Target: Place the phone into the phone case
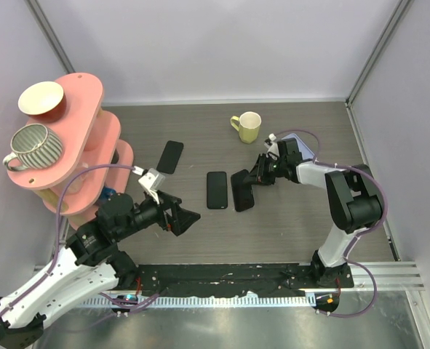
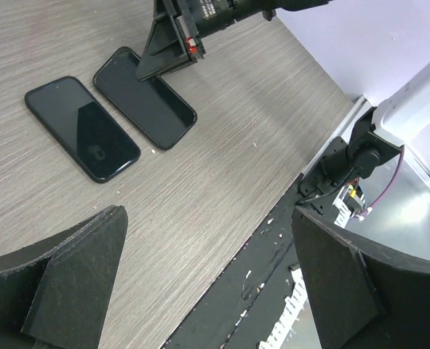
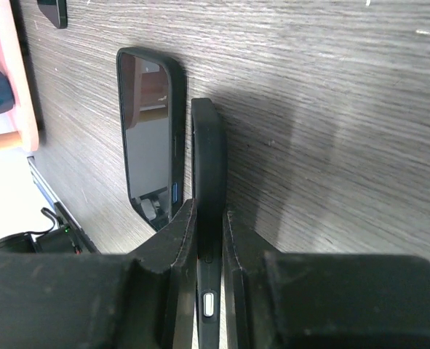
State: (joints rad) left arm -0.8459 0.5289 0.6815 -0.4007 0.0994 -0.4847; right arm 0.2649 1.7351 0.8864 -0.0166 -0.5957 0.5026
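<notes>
A glossy black phone [image 1: 216, 190] lies flat mid-table; it also shows in the left wrist view [image 2: 84, 127] and the right wrist view [image 3: 148, 138]. Just right of it is a matte black phone case [image 1: 242, 190] with a raised rim [image 2: 145, 98]. My right gripper [image 1: 254, 178] is shut on the case's far end. In its wrist view [image 3: 206, 211] the case [image 3: 209, 145] is edge-on between the fingers, with a small silver button showing. My left gripper [image 1: 189, 218] is open and empty, high over the table's near edge [image 2: 207, 218], short of the phone.
A third black phone-like slab [image 1: 171, 156] lies at the back left. A yellow-green mug [image 1: 247, 127] stands behind the right gripper. A pink tiered rack [image 1: 84, 145] with cups stands at the left. A black strip [image 2: 273, 262] runs along the near edge.
</notes>
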